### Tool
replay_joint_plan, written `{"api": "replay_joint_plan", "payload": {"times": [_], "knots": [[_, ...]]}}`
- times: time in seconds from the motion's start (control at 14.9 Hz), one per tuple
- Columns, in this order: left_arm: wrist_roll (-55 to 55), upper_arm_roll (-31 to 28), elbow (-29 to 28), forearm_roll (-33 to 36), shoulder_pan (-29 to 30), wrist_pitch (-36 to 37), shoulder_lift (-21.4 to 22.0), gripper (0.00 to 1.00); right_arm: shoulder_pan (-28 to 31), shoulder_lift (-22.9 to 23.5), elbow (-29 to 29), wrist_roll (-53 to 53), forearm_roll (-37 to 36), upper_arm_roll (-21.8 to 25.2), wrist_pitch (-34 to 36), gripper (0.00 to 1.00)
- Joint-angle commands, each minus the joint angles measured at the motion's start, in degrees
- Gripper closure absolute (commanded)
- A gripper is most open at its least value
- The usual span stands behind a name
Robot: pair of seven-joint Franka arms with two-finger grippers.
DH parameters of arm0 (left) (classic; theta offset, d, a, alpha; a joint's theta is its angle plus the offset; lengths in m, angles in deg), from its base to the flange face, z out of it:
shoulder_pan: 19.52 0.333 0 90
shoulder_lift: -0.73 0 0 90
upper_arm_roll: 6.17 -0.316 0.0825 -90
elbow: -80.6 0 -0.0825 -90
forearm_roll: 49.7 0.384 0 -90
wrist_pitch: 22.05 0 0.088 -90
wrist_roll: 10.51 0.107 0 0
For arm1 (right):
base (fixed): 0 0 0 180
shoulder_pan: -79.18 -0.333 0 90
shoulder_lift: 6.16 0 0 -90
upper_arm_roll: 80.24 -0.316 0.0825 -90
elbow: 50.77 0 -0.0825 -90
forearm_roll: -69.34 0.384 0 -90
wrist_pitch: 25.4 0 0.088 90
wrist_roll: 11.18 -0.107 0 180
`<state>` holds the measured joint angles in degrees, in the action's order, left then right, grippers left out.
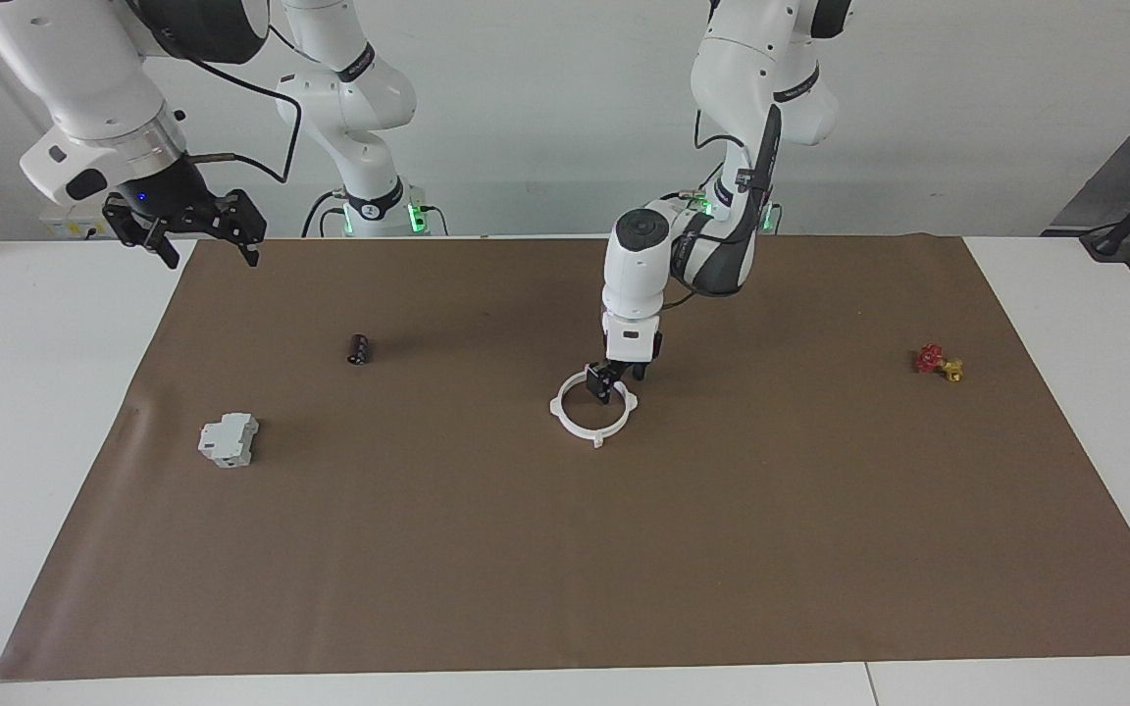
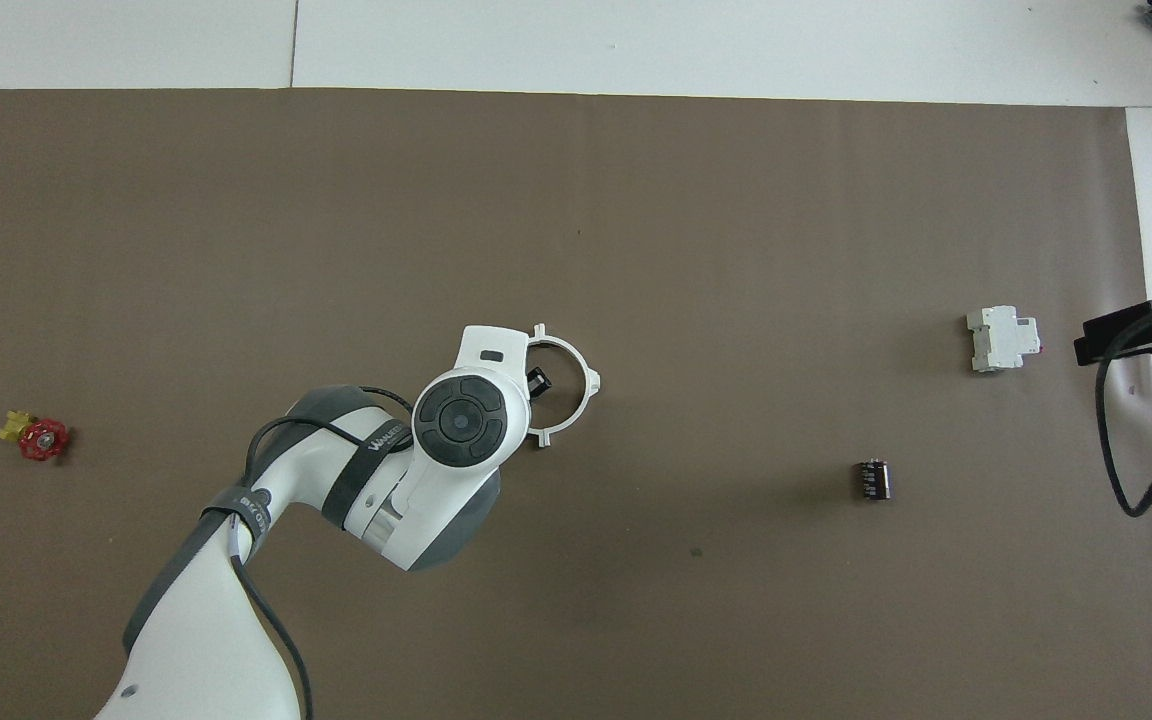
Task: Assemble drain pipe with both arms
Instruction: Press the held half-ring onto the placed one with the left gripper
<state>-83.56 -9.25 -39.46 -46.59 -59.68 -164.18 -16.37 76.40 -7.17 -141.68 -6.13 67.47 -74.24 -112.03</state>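
Note:
The drain pipe (image 1: 597,438) lies flat on the brown mat as a joined white ring with outer tabs, near the middle of the table. My left gripper (image 1: 616,378) hangs just over the ring's robot-side rim, open, with one fingertip inside the ring and one outside it. In the overhead view the left arm's wrist covers part of the drain pipe (image 2: 588,383), and only one black finger of the left gripper (image 2: 534,382) shows. My right gripper (image 1: 207,240) waits raised and open, holding nothing, over the mat's corner at the right arm's end.
A grey-white boxy block (image 1: 228,439) and a small dark cylinder (image 1: 358,348) lie toward the right arm's end. A red-and-yellow valve piece (image 1: 938,362) lies toward the left arm's end. The brown mat (image 1: 565,569) covers most of the white table.

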Motion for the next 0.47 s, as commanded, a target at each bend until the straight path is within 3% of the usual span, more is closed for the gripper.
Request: {"api": "replay_joint_plan", "payload": {"times": [0.0,0.4], "knots": [[-1.2,-1.0,0.6,1.5,-1.0,0.3,-0.6,0.0,0.1,-0.3,0.0,0.6,-0.5,-0.1,0.8,0.0],[-0.9,-1.0,0.8,1.5,-0.6,2.5,-0.1,0.0,0.1,-0.3,0.0,0.6,-0.5,-0.1,0.8,0.0]]}}
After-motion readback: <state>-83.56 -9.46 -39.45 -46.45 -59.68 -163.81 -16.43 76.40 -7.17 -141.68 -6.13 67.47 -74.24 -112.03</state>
